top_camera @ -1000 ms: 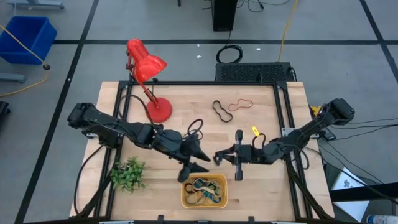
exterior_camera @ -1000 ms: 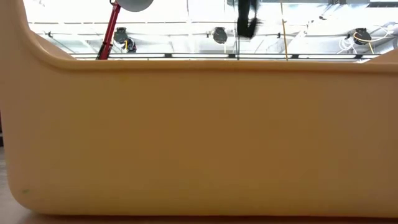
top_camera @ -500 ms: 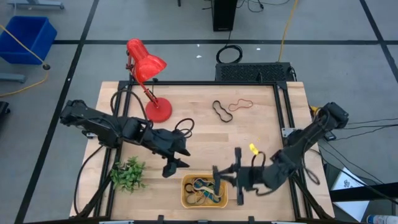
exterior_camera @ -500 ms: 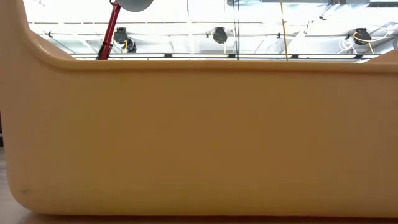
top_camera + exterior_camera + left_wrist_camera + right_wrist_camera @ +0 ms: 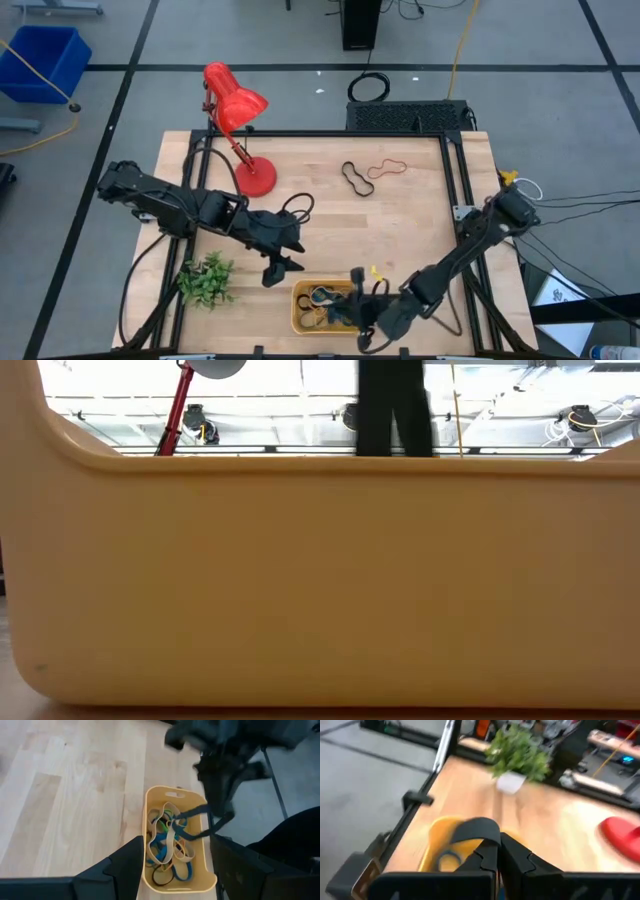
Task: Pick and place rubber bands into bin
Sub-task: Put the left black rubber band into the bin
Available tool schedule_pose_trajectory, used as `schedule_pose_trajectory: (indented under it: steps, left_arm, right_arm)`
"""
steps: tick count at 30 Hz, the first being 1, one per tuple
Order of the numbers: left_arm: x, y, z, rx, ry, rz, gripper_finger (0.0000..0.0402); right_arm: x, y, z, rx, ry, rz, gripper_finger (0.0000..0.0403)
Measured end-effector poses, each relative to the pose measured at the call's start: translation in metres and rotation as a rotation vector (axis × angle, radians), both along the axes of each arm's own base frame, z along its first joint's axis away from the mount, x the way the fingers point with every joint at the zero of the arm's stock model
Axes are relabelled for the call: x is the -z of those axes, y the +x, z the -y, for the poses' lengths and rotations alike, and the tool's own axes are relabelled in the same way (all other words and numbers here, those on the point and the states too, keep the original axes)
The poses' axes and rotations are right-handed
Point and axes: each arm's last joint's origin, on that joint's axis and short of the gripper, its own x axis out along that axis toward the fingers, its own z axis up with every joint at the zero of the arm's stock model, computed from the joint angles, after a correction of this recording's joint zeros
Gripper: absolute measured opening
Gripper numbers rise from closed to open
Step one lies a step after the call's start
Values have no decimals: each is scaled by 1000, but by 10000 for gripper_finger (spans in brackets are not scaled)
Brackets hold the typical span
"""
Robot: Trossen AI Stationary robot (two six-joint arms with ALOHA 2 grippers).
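Observation:
The orange-yellow bin (image 5: 298,318) stands by the table's near edge and holds several rubber bands (image 5: 167,847) in a heap. Its wall (image 5: 320,580) fills the low view. My right gripper (image 5: 348,305) is over the bin, shut on a black rubber band (image 5: 192,815); a dark finger (image 5: 393,410) shows above the bin's rim. My left gripper (image 5: 280,262) hangs open just left of and behind the bin, with nothing between its fingers. A black band (image 5: 354,177) and a reddish band (image 5: 385,167) lie flat on the far part of the table. My right gripper pinches the black band's upper end (image 5: 214,811) between its two shut fingers. The fingers slant down from the table's right side. In the right wrist view a loop of the band (image 5: 477,827) curls over the fingertips. The band hangs slack, its lower end (image 5: 176,829) in the air above the bands in the bin.
A red desk lamp (image 5: 238,105) stands at the far left with its round base (image 5: 256,177) on the table. A small green plant (image 5: 205,282) sits at the near left. A black frame (image 5: 452,170) runs around the table.
My right gripper has swung from the table's middle toward the near edge and leftward, sinking until it is over the bin, and has stayed shut. My left gripper has drawn back from the bin toward the table's left edge, then kept still.

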Motion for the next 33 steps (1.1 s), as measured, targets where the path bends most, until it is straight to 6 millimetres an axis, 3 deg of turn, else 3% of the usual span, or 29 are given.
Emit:
schedule_pose_trajectory:
  steps: [6,14,22,33]
  left_arm:
    - [-1,1,0,-6,-1,13,237]
    - [-1,1,0,-14,5,15,237]
    - [-1,1,0,-14,5,16,237]
    - [-1,1,0,-13,5,16,237]
  right_arm:
    - [36,9,-7,-9,-36,-80,0]
    - [60,20,3,62,24,-155,0]
    - [66,35,25,76,212,-255,3]
    - [65,39,29,24,247,-269,47]
